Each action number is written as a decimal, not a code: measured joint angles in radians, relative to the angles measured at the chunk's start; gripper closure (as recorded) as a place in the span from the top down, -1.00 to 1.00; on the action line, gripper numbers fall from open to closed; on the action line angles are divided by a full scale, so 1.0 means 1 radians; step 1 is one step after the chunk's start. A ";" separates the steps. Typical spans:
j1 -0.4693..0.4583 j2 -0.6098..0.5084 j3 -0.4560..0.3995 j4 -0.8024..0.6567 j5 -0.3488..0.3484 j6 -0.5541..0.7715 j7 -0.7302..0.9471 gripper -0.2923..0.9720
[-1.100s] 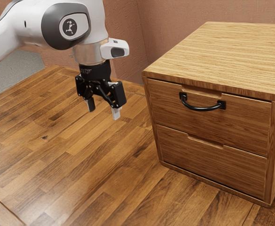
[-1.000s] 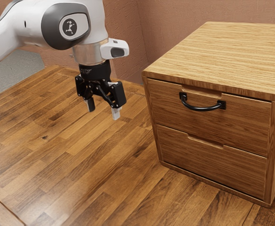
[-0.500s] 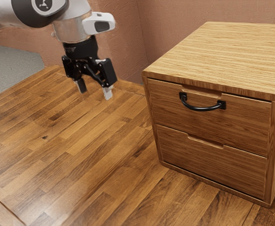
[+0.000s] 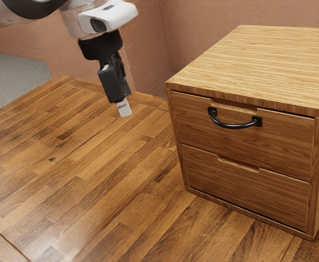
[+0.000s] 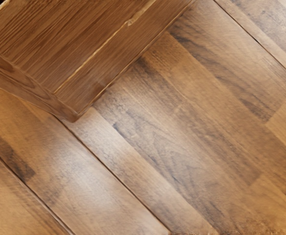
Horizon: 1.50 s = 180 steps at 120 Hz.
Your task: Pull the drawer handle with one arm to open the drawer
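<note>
A wooden cabinet [image 4: 257,65] stands at the exterior view's right, with two drawers in its front. The upper drawer [image 4: 279,142] carries a black curved handle [image 4: 234,120] and sits flush with the cabinet front. My gripper [image 4: 124,111] hangs well to the left of the handle, above the floor and near the back wall. It is turned edge-on, so one finger hides the other, and it is open with nothing in it. In the wrist view a lower corner of the cabinet [image 5: 59,49] lies beside the hand, over floor planks.
The lower drawer [image 4: 246,185] has only a notch at its top edge. A wooden plank floor [image 4: 94,180] spreads between the arm and the cabinet. A reddish wall [image 4: 203,27] runs behind both.
My hand has risen, moved toward the back wall and turned about its axis, from showing both fingers spread to standing edge-on. The drawer has not moved.
</note>
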 joint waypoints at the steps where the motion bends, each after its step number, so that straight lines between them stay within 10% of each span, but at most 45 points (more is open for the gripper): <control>1: 0.001 0.000 -0.003 0.000 0.000 0.000 0.010 0.54; 73: -0.062 0.029 -0.151 -0.012 0.043 0.110 0.438 0.53; 180: -0.196 0.097 -0.143 -0.051 0.213 0.292 0.463 0.29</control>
